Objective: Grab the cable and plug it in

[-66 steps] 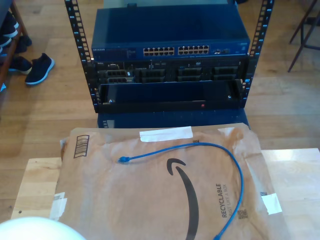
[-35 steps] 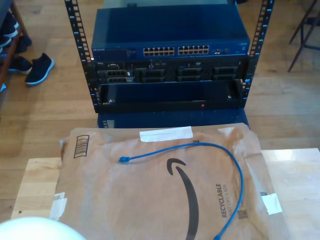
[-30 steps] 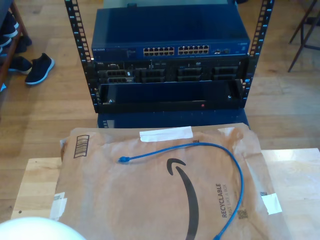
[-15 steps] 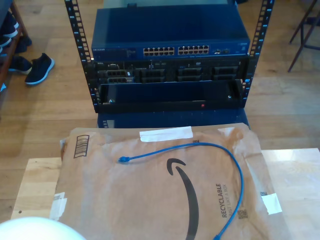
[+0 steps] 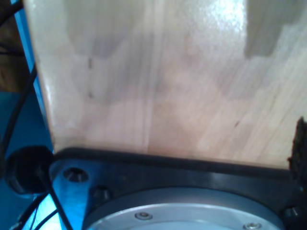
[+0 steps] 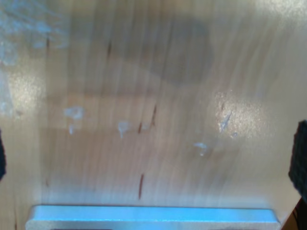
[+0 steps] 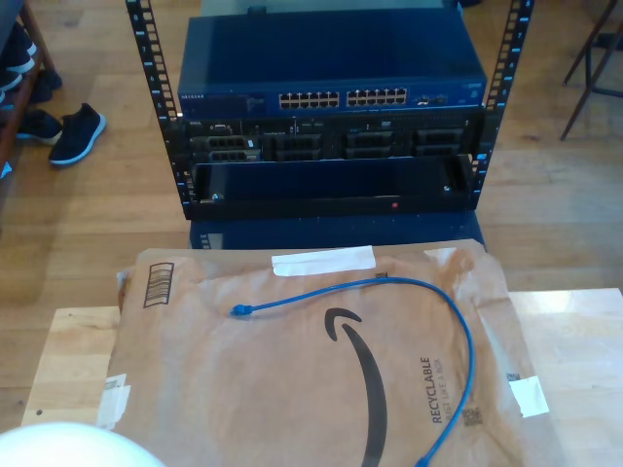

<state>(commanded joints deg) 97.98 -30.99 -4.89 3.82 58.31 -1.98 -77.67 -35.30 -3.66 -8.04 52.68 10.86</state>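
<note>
- Cable [image 7: 443, 311]: we see the thin blue line lying loose on the brown paper mailer [image 7: 292, 389], running from a small plug [image 7: 237, 310] toward the exterior view's left, arching across the mailer's far part, then curving down to the view's lower edge on the right.
- Nothing touches the cable; open paper lies on both sides of it, and the plug end has bare mailer all around.
- The mailer covers most of the wooden bench [image 7: 73, 360]; strips of bare wood show at the exterior view's left and right edges. Its far edge hangs past the bench toward the rack.
- Beyond the bench stands a rack [image 7: 331, 126] with a blue network switch [image 7: 331, 83] on top, its row of ports [image 7: 343, 98] facing us, and dark units beneath.
- Wooden floor surrounds the rack; shoes [image 7: 76, 133] sit at the exterior view's upper left.
- Our first wrist view looks at pale wood [image 5: 168, 81] above a dark mount; our second wrist view at scuffed wood [image 6: 153, 110].
- Both pincers stand open.
</note>
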